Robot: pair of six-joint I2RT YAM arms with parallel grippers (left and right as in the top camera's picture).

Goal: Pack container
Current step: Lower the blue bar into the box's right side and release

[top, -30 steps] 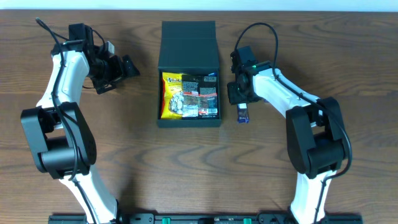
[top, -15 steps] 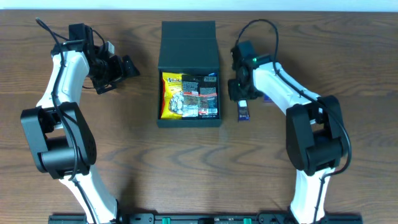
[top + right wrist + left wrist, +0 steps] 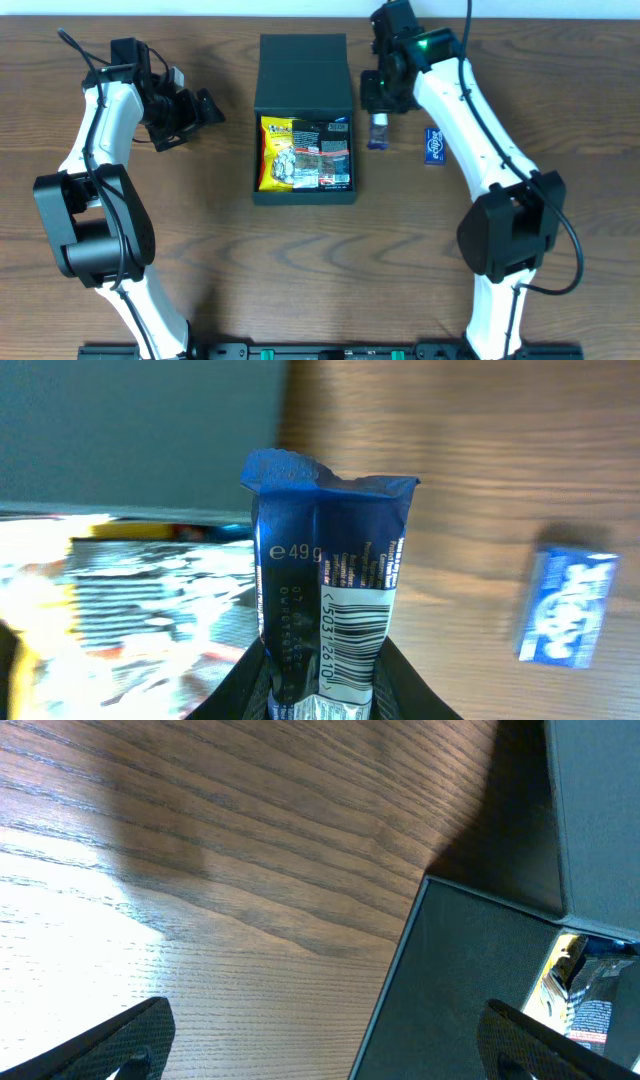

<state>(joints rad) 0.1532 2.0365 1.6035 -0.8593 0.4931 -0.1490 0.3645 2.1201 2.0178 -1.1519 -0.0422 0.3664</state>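
Table [image 3: 200, 250] of dark wood carries everything. At the left we see the left gripper [image 3: 188, 118], its fingers spread wide and holding nothing. In the middle the container [image 3: 303, 75] lies with its lid folded back, and a yellow snack bag [image 3: 300, 153] is inside. Just beside its right wall the right gripper [image 3: 378, 108] pinches a blue bar [image 3: 325, 580]. Further right, a small blue packet [image 3: 433, 146] lies on the wood.

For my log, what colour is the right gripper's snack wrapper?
The snack wrapper is dark blue, white barcode panel; best in right wrist view.
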